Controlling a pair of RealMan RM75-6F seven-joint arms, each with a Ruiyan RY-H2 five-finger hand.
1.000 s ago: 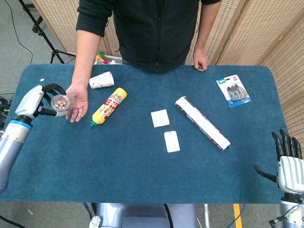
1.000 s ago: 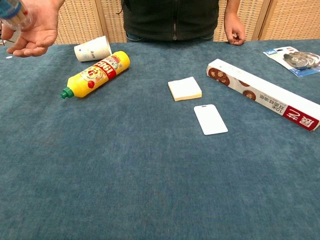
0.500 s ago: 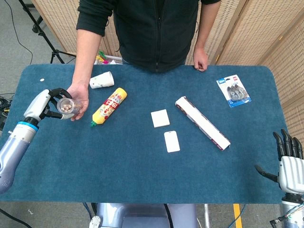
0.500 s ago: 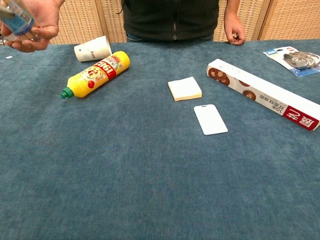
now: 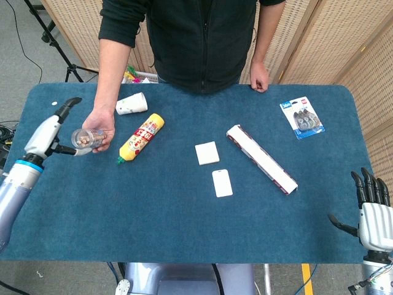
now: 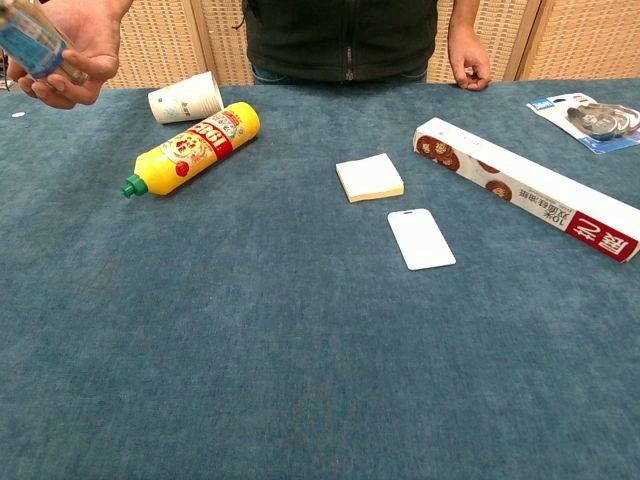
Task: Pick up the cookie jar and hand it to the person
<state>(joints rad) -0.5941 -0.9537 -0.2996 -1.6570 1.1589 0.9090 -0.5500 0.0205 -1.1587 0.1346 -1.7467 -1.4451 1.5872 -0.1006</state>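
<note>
**Clerk:** Cookie jar (image 5: 85,138): small clear jar, cookies showing through the wall. Location: in the person's hand (image 5: 100,130), above the far left part of the surface (image 5: 184,233), just left of the yellow bottle (image 5: 141,137). The person's fingers are wrapped round it.

**Checker:** Long axis?

**Clerk:** Tilted, lying roughly crosswise in the head view; in the chest view (image 6: 35,45) it slants up toward the left. Blue label visible there.

**Checker:** Left hand?

**Clerk:** Left hand (image 5: 54,132): just left of the jar, on the side away from the yellow bottle. Fingers spread wide, one raised high, another reaching toward the jar's near end. Whether that fingertip touches the jar cannot be told. It grips nothing that I can see.

**Checker:** Right hand?

**Clerk:** Right hand (image 5: 370,212): well apart from the jar, at the opposite near corner of the surface, fingers straight and apart, holding nothing.

**Checker:** So the relation that matters?

**Clerk:** Jar lies to the right of the left hand, directly beside it, and the person carries it. By my judgement the handover is all but complete; what remains is for the left hand to draw clear leftward, away from the jar.
</note>
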